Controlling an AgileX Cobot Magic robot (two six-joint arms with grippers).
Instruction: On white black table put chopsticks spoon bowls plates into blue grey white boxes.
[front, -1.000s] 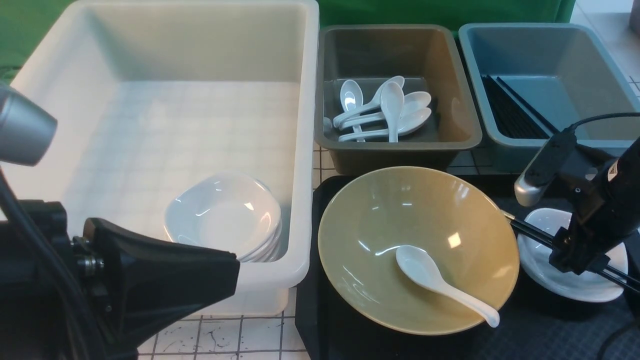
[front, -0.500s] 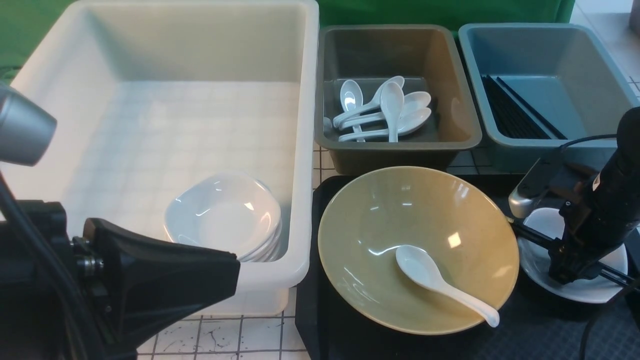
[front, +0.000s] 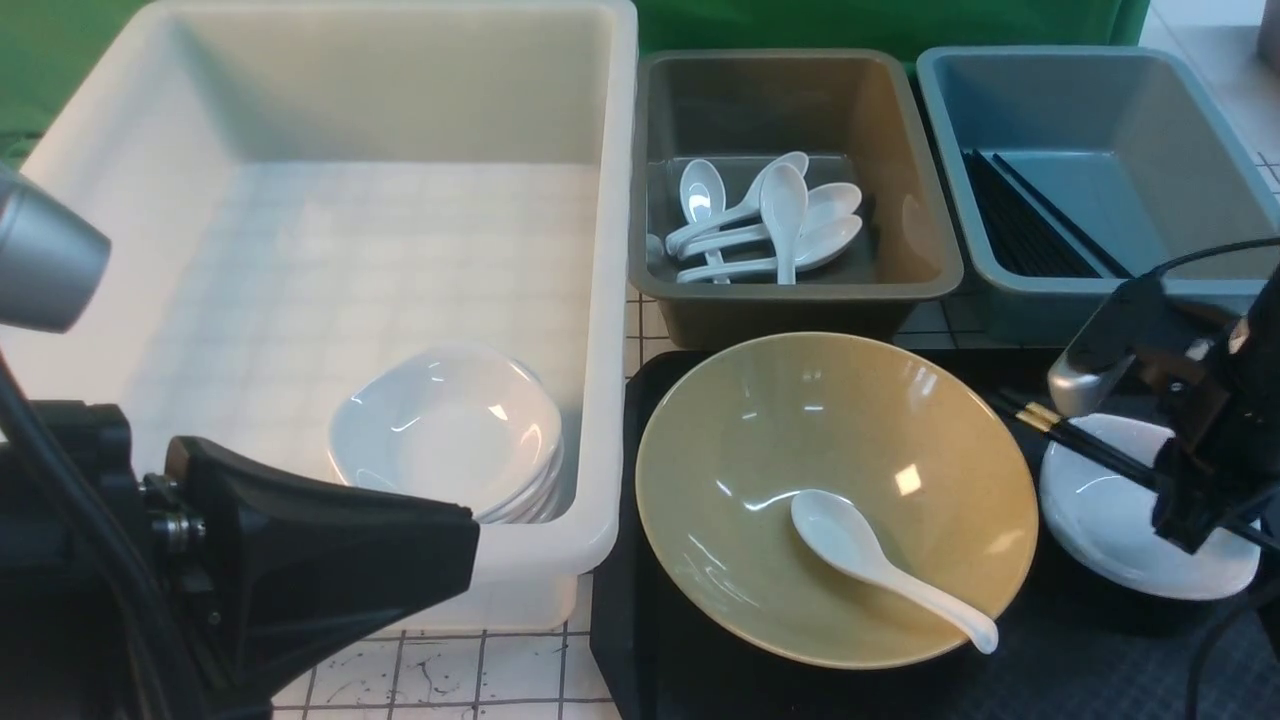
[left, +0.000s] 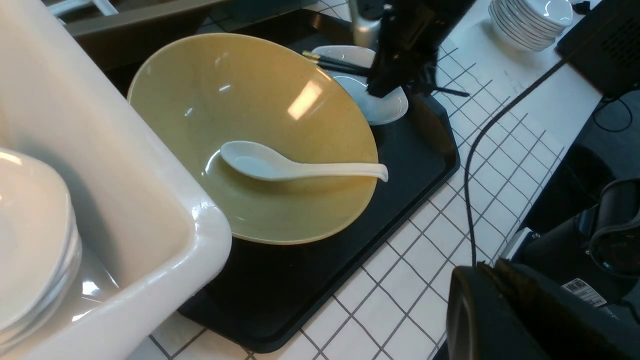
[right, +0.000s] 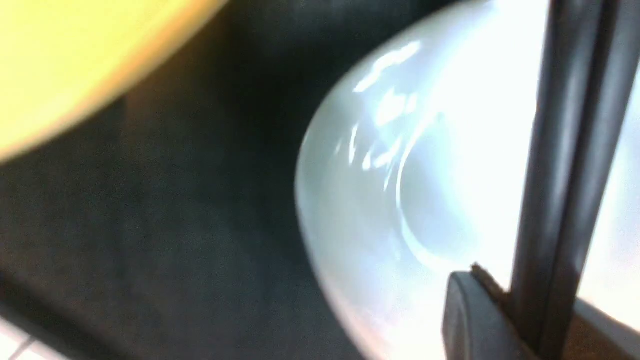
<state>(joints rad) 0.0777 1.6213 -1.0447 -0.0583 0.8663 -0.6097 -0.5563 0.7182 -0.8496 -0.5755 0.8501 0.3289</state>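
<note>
On the black tray (front: 640, 600) stands the yellow bowl (front: 760, 440) with a white spoon (front: 880, 565) lying inside it. To its right a white plate (front: 1110, 530) sits under the black chopsticks (front: 1085, 442), whose gold ends point at the bowl. My right gripper (front: 1185, 500) is shut on the chopsticks (right: 565, 150) just above the plate (right: 425, 200). At the lower left my left gripper (front: 440, 550) is shut and holds nothing, near the white box (front: 605, 300). The grey box (front: 800, 290) and blue box (front: 1090, 290) stand behind.
Several white plates (front: 445, 430) are stacked in the white box. The grey box holds several spoons (front: 770, 220) and the blue box several chopsticks (front: 1030, 225). Another stack of plates (left: 530, 20) stands on the gridded table (left: 425, 250) beyond the tray (left: 300, 280).
My right gripper dipped onto the plate, shut on the chopsticks and rose a little to the right. The chopsticks' gold ends came up and away from the bowl's rim.
</note>
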